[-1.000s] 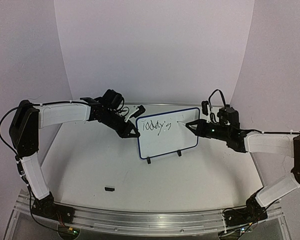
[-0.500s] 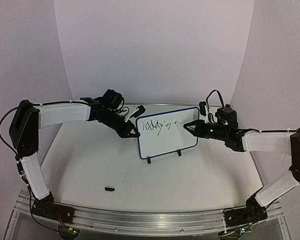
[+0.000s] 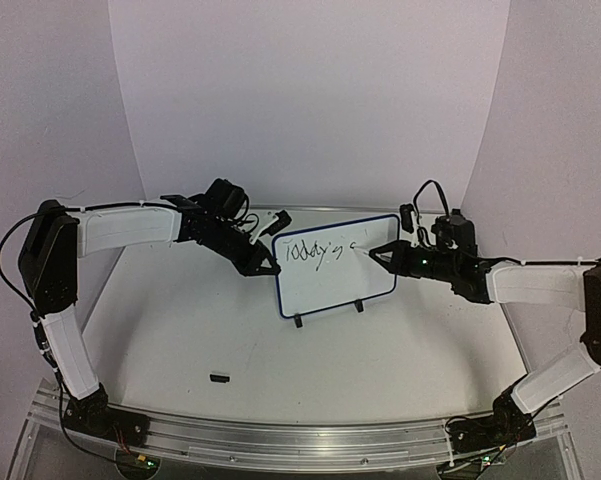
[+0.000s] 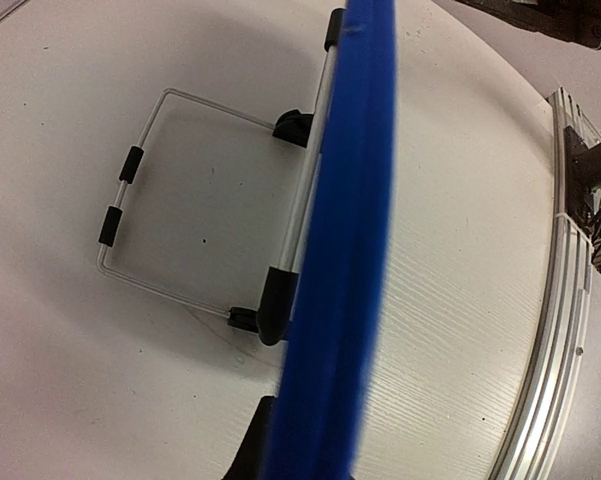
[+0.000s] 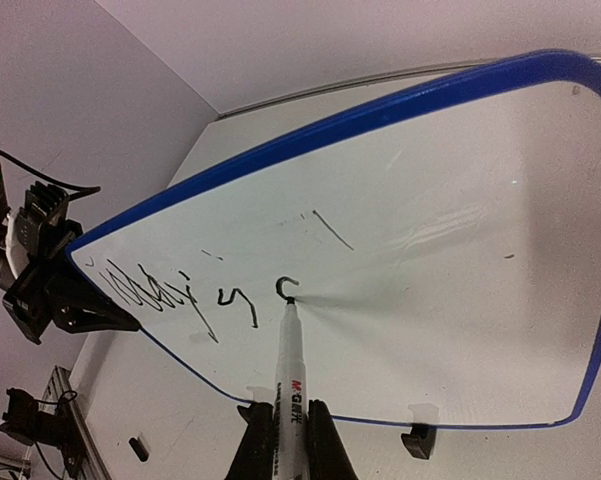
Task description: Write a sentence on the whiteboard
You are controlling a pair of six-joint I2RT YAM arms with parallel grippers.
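Observation:
The whiteboard [image 3: 332,283] stands upright on its two black feet at the back middle of the table. Black script, the sentence [image 3: 315,253], reads "Today is" followed by a small hooked stroke [image 5: 290,287]. My left gripper [image 3: 270,268] is shut on the board's left blue rim [image 4: 345,250], which fills the left wrist view. My right gripper [image 5: 288,440] is shut on a white marker pen [image 5: 290,370]. The pen's black tip touches the whiteboard [image 5: 460,300] at the foot of the hooked stroke. From above, the right gripper [image 3: 382,250] is in front of the board's upper right part.
A small black pen cap [image 3: 219,378] lies on the table near the front left, also seen as a dark cap [image 5: 137,448]. A wire stand [image 4: 170,200] props the board from behind. An aluminium rail [image 3: 300,440] runs along the near edge. Backdrop walls close the back and sides.
My right gripper has moved a little left, put the pen tip on the board and drawn a small hooked stroke after "is". The left arm and the board have not moved.

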